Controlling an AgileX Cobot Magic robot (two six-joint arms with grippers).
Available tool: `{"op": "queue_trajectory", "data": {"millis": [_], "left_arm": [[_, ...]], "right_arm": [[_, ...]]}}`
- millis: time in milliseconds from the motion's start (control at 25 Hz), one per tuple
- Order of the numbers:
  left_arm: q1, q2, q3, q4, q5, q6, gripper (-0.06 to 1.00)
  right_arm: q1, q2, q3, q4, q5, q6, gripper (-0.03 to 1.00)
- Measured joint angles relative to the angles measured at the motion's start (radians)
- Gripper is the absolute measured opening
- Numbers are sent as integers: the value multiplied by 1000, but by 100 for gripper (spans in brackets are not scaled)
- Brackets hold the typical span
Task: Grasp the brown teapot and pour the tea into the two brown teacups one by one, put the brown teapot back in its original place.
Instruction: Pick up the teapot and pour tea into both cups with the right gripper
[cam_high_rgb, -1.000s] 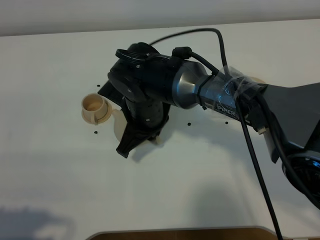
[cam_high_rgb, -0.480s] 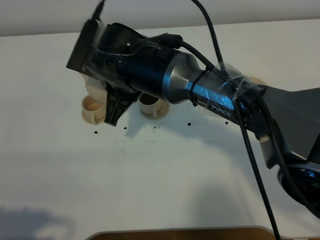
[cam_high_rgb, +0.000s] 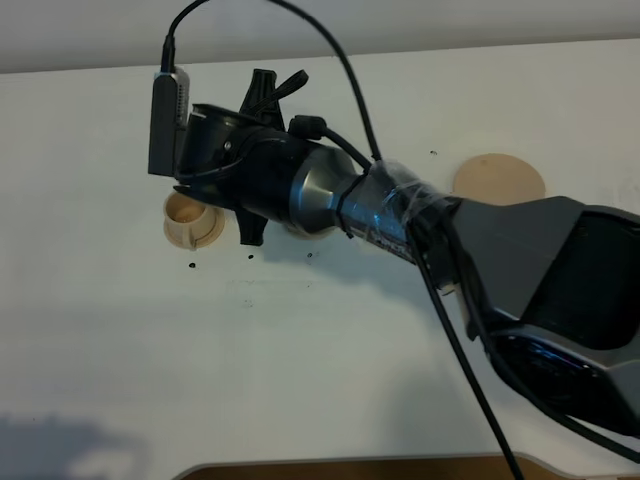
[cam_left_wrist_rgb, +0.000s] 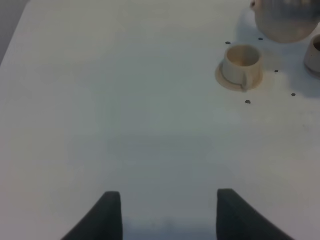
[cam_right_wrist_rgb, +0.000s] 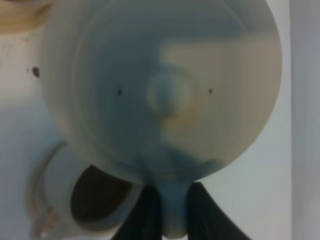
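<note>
Well, the pouring part looks to be under way. The right tool (cam_right_wrist_rgb: 172, 220) is pinched on the loop handle of the brown teapot (cam_right_wrist_rgb: 162, 85) and holds it in the air. The wide saucer (cam_high_rgb: 498, 178), where the pot belongs, lies bare, and the pot hangs well away from it, over by the two brown teacups (cam_left_wrist_rgb: 242, 61).

The teacup farthest from the wide saucer (cam_high_rgb: 193, 218) shows a pale inside, so I'd guess it has had no tea yet. The one nearer the wide saucer is mostly hidden under the arm, but I can see dark tea in it.

The left tool (cam_left_wrist_rgb: 167, 220) is spread with nothing in it, over bare tabletop (cam_high_rgb: 300, 380), farther from the wide saucer than either cup.

To my eye, that leaves pouring into the empty cup and then carrying the pot back onto the wide saucer.
</note>
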Motion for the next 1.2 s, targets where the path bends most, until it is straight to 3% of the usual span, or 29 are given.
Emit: {"op": "queue_trajectory", "data": {"millis": [440, 1000, 1200], "left_arm": [[0, 0, 0, 0, 0, 0, 46], [0, 0, 0, 0, 0, 0, 46], [0, 0, 0, 0, 0, 0, 46]], "right_arm": [[24, 65, -2, -190, -17, -72, 12], [29, 85, -2, -306, 0, -87, 12], [29, 85, -2, -307, 0, -154, 12]]}}
